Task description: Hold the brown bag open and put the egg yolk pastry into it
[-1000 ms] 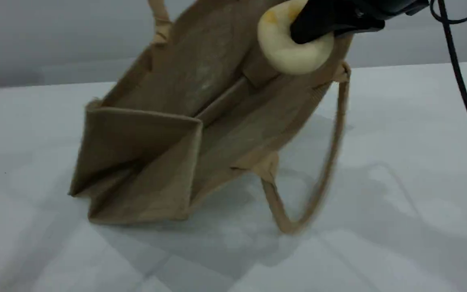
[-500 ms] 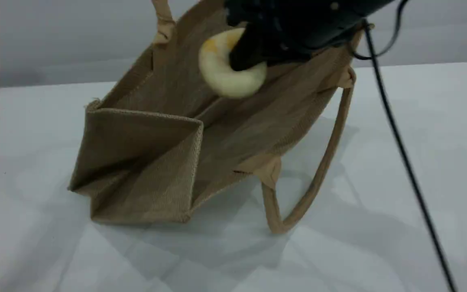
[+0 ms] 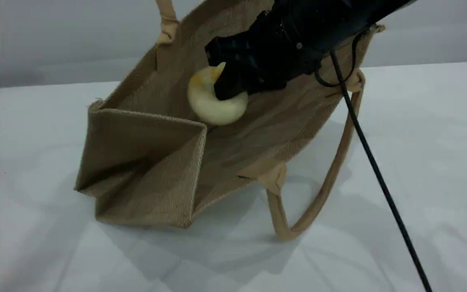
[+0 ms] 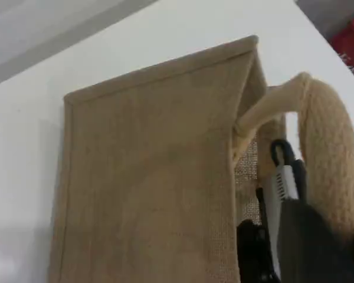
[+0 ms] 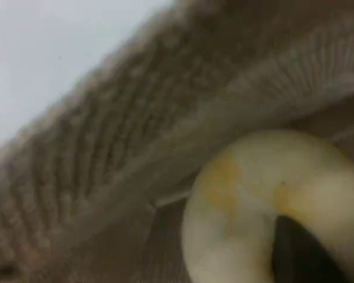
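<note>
The right gripper clasped the egg yolk pastry well inside the brown bag, just above its inner wall; release appeared to remain. The pastry's yolk patch faced up. The left gripper, clenched on the bag's handle, held the mouth open.

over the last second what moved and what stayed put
The right gripper carried the small round cream egg yolk pastry from above the far rim, down and left, into the open mouth of the tan woven jute brown bag; it is still pinched. The bag shifted only slightly, its near handle settling. The left gripper keeps the far handle raised.
</note>
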